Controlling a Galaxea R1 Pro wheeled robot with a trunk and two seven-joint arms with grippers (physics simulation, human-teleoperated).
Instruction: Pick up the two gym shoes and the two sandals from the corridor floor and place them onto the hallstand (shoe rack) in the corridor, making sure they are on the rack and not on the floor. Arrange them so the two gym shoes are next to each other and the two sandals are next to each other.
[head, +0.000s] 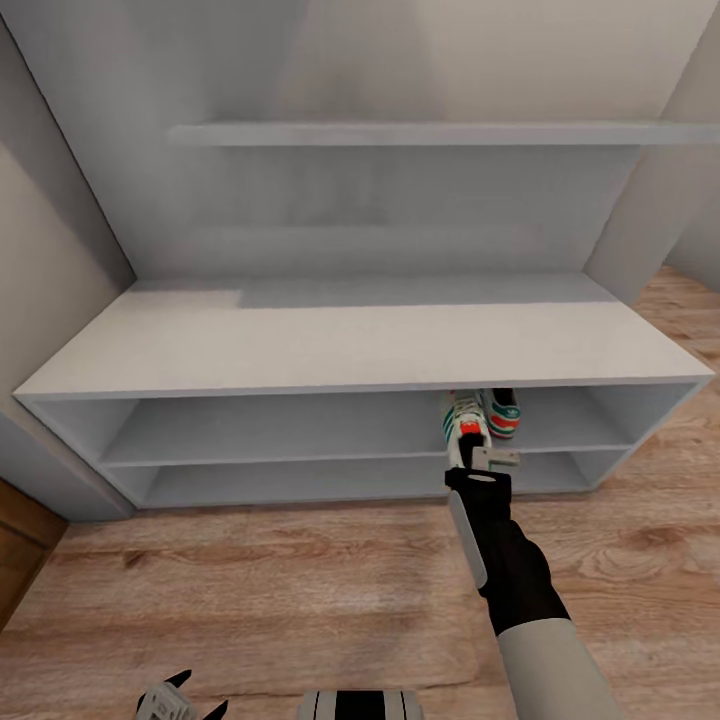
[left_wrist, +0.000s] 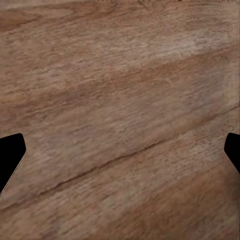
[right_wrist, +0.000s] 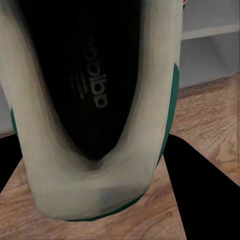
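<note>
Your right gripper (head: 470, 452) is clamped on one gym shoe (head: 462, 418) at the hallstand (head: 350, 345) upper low shelf, the other gym shoe (head: 503, 412) just at its 3 o'clock. Your left gripper (head: 180, 700) hangs spread wide and empty over the corridor floor (left_wrist: 120, 100)

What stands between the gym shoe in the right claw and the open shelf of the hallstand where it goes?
Nothing visible does. The right claw holds a gym shoe at the front edge of the upper open shelf of the hallstand. The second gym shoe sits just beside it on that shelf, and free room to the left is wide.
</note>
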